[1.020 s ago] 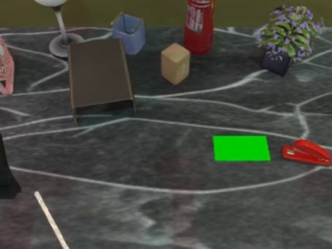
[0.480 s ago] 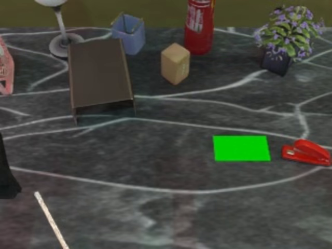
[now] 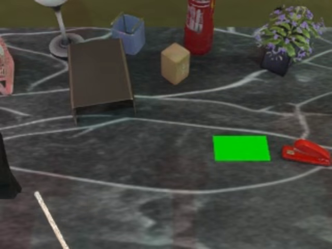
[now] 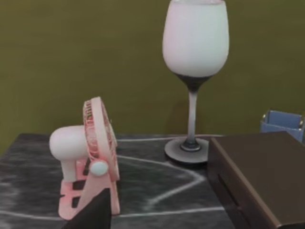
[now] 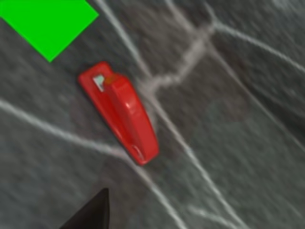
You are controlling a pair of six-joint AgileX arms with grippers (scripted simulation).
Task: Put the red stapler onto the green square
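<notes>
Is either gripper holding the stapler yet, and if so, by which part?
Nothing is held. The red stapler lies free on the table, just right of the green square, not on it. Neither gripper touches it.

The counter [image 3: 155, 171] is dark grey stone crossed by pale veins. Along its far edge stand a wine glass [image 3: 58, 21], a blue box [image 3: 128, 32], a tall red cylinder [image 3: 199, 23] and a potted purple plant [image 3: 286, 36]. A tan box [image 3: 175, 63] sits just in front of the cylinder, and a dark brown case [image 3: 99, 73] lies toward the left. A pink fan [image 3: 4, 65] stands at the left edge. The green square [image 3: 241, 148] lies flat at the right, with the red stapler [image 3: 306, 152] just beside it, not touching. A thin pale stick [image 3: 51, 219] lies near the front left.
</notes>
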